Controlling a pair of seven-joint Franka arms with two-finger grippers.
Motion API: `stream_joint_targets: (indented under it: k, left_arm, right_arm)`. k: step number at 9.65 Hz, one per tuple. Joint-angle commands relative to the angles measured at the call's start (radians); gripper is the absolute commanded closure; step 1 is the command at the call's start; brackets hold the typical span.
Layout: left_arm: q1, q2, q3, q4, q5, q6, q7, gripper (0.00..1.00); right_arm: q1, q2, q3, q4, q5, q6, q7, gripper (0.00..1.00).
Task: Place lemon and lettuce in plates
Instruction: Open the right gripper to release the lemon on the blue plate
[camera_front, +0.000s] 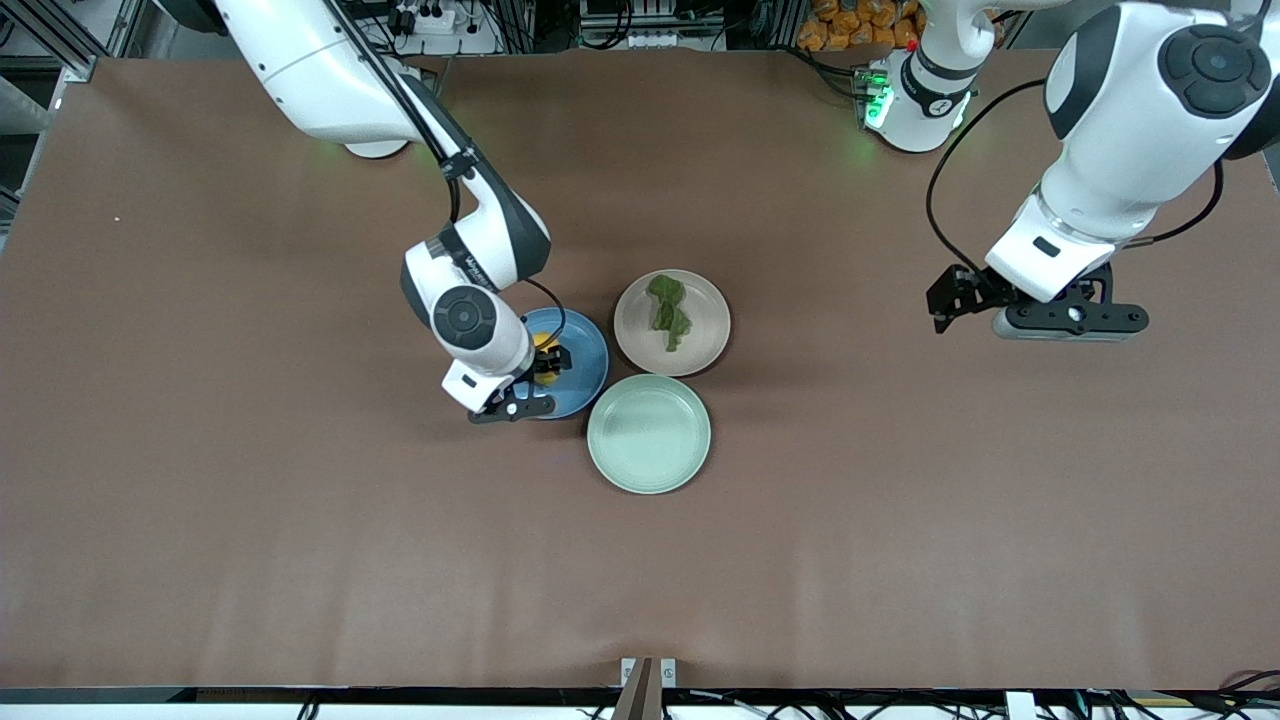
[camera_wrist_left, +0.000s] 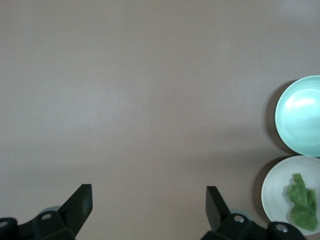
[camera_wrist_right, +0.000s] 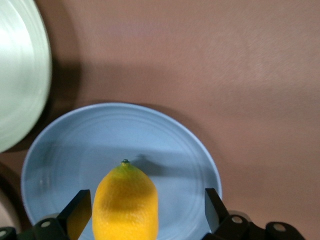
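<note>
With the lettuce (camera_front: 668, 312) already on the beige plate (camera_front: 703, 345) at frame centre, the right gripper (camera_wrist_right: 142, 210), fingers wide, has the lemon (camera_wrist_right: 126, 205) on the blue plate (camera_wrist_right: 175, 150); next it should lift clear, while the left gripper (camera_wrist_left: 149, 207) waits, wide open.

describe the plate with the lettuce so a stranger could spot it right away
Mid-table sit three touching plates. The beige-pink plate is the one farthest from the front camera, beside the blue plate and just above the mint-green plate. It alone holds the crinkled green lettuce.
</note>
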Motion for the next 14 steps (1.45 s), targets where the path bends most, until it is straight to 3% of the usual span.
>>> stream_joint_targets:
  k: [1, 6, 8, 11, 14]
  left_arm:
    - [-0.021, -0.003, 0.014, 0.095, -0.027, -0.126, 0.027, 0.0]
    - [-0.022, -0.004, 0.043, 0.28, -0.047, -0.34, 0.041, 0.0]
    - [-0.045, -0.004, 0.068, 0.323, -0.058, -0.398, 0.039, 0.0]
    - [-0.042, -0.011, 0.096, 0.336, -0.052, -0.429, 0.039, 0.0]
    - [-0.03, -0.009, 0.094, 0.336, -0.051, -0.428, 0.039, 0.0]
  right_arm:
    - [-0.027, -0.037, -0.054, 0.068, 0.041, -0.144, -0.115, 0.0]
    - [-0.05, -0.092, -0.235, 0.175, 0.027, -0.321, -0.288, 0.0]
    - [-0.119, -0.092, -0.243, 0.24, 0.028, -0.372, -0.356, 0.0]
    - [-0.231, -0.132, -0.243, 0.237, 0.027, -0.372, -0.483, 0.0]
    - [-0.314, -0.204, -0.243, 0.229, 0.028, -0.372, -0.483, 0.0]
